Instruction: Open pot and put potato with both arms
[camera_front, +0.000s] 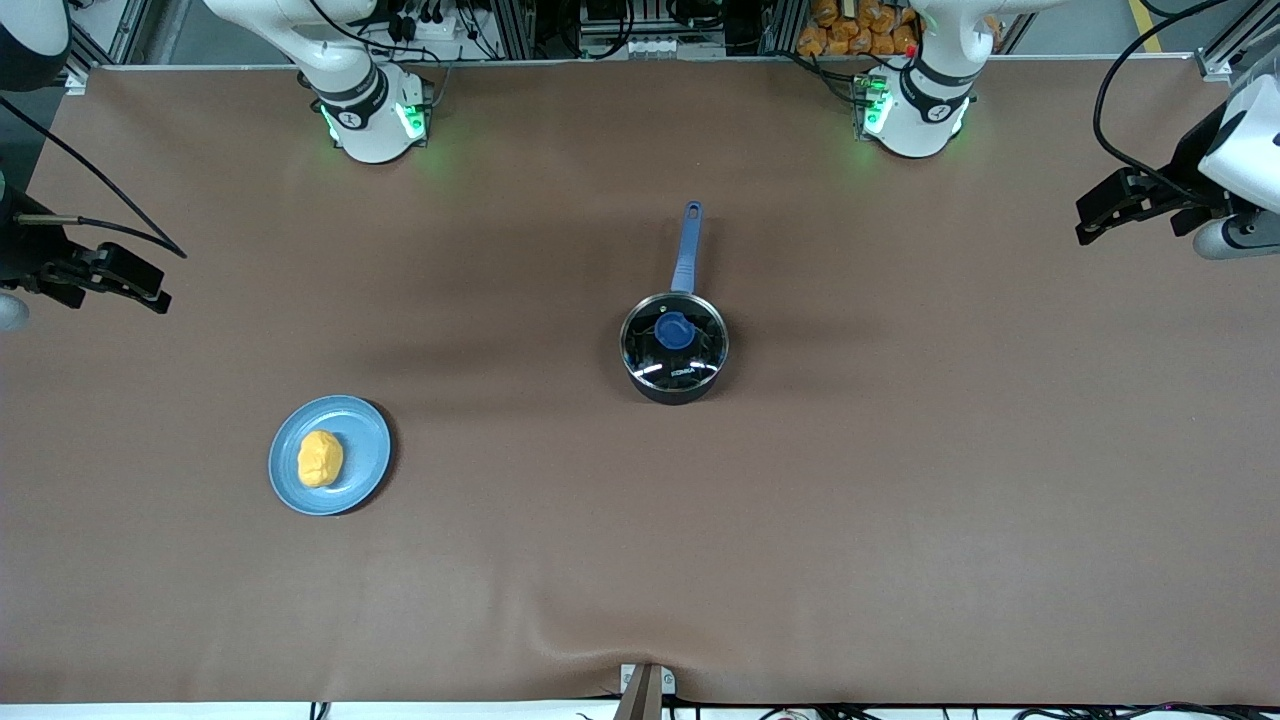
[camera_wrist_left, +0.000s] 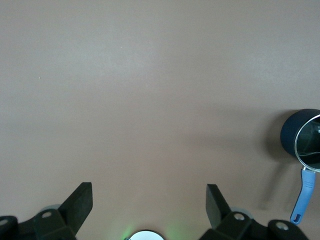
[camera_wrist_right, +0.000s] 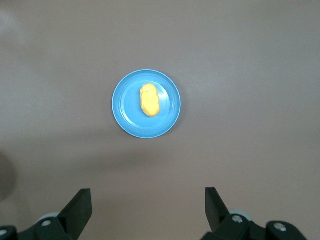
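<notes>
The black pot (camera_front: 675, 378) stands at the middle of the table, its glass lid with the blue knob (camera_front: 675, 330) on it. Its blue handle (camera_front: 687, 248) points toward the robot bases. The yellow potato (camera_front: 320, 458) lies on a light-blue plate (camera_front: 362, 440), nearer the front camera, toward the right arm's end. My left gripper (camera_front: 1090, 225) hangs open and empty over the bare table at its own end; the pot (camera_wrist_left: 289, 134) shows at the edge of its view. My right gripper (camera_front: 155, 292) hangs open and empty over the table's other end; its wrist view shows the potato (camera_wrist_right: 150, 100) on the plate (camera_wrist_right: 125, 107).
The brown table cover (camera_front: 900, 500) has a slight wrinkle by a metal bracket (camera_front: 645, 690) at the front edge. The two arm bases (camera_front: 370, 115) (camera_front: 915, 110) stand at the back edge, with cables and orange items (camera_front: 850, 25) past it.
</notes>
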